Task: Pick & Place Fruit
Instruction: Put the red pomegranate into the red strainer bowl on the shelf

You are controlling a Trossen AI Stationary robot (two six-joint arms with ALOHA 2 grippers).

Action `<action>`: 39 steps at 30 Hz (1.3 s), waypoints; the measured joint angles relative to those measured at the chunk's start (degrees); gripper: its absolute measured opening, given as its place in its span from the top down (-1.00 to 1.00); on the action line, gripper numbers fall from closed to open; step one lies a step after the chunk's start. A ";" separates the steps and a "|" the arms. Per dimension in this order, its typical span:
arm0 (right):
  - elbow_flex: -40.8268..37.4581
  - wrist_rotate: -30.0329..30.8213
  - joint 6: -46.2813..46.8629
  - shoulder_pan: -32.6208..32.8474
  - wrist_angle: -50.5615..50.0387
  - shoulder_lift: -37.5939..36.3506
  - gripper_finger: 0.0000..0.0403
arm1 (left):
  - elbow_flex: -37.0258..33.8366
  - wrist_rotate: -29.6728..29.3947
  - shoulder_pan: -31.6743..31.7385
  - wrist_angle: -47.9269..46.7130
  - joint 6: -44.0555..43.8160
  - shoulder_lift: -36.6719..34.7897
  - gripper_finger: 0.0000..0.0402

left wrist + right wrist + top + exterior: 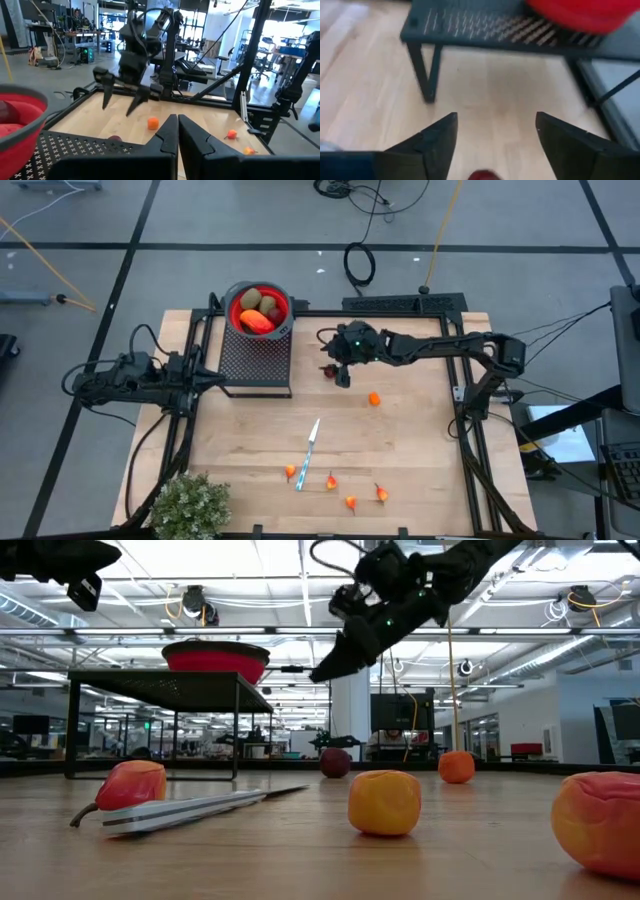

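A red bowl [258,310] sits on a black mesh stand [255,362] and holds olive-brown ovals and an elongated orange-red fruit [257,322]. A dark-red ball [327,370] lies on the table right of the stand, with an orange ball [374,398] a little farther right. Several small red-orange fruits [351,501] lie near the table's near edge. My right gripper [338,372] hangs open above the dark-red ball [482,175], which shows low between its fingers [437,137]. My left gripper [177,131] is shut and waits by the stand's left side.
A knife [308,453] lies on the wood among the small fruits. A bushy grey-green plant [190,505] stands at the near left corner. A black frame [470,430] edges the table. The stand's legs [427,75] rise just beyond my right gripper.
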 joint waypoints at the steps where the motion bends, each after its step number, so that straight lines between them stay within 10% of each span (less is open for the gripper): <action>1: -0.02 -0.69 0.03 -0.17 -0.53 0.65 -0.37 | 0.00 0.00 0.00 -0.03 -0.05 0.00 0.99; 39: -0.11 -0.67 11.41 -2.91 -3.60 8.65 -0.58 | 0.00 -0.05 0.02 -0.11 -2.76 0.00 0.92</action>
